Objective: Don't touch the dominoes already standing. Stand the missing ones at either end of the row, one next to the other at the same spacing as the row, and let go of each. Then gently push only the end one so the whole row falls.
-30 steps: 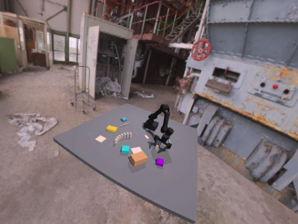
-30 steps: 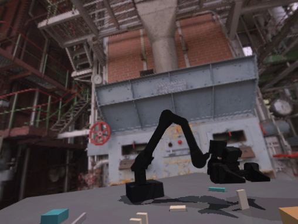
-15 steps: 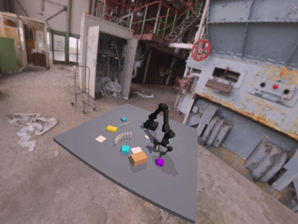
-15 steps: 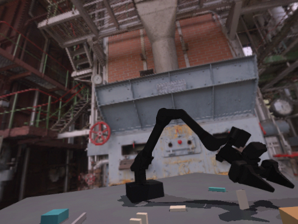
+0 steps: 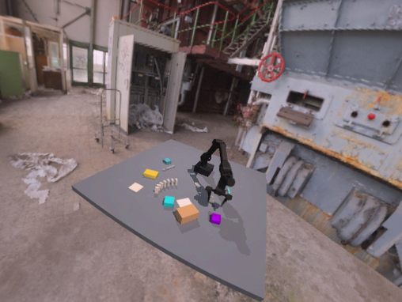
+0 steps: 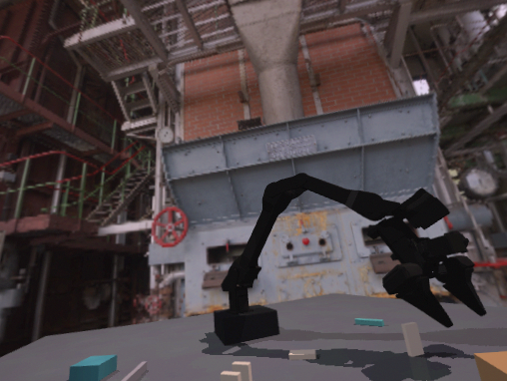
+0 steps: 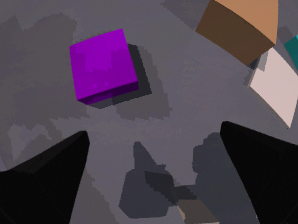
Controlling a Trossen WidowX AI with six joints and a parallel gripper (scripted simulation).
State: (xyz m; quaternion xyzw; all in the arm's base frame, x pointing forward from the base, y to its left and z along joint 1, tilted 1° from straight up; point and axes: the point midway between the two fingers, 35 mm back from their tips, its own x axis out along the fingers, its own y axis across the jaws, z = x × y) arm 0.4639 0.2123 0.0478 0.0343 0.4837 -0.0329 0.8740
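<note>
Got the smooth black gripper (image 5: 216, 203) (image 6: 466, 319) (image 7: 156, 133) spread wide, nothing clamped, near the chunky orange block (image 5: 187, 213) (image 6: 493, 366) (image 7: 245, 27). Seeing one pale, slabby domino (image 5: 211, 199) (image 6: 412, 339) (image 7: 198, 212) upright near that block, the curved row (image 5: 168, 183) farther off.

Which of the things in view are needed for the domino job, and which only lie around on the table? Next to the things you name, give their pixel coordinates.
For the job:
- curved row of standing dominoes (image 5: 166, 184)
- upright loose domino (image 6: 412, 339)
- flat-lying loose domino (image 5: 197, 185) (image 6: 302, 354)

Just lying about:
- purple block (image 5: 216, 218) (image 7: 103, 66)
- orange block (image 5: 187, 213) (image 6: 493, 365) (image 7: 240, 31)
- yellow block (image 5: 150, 174)
</note>
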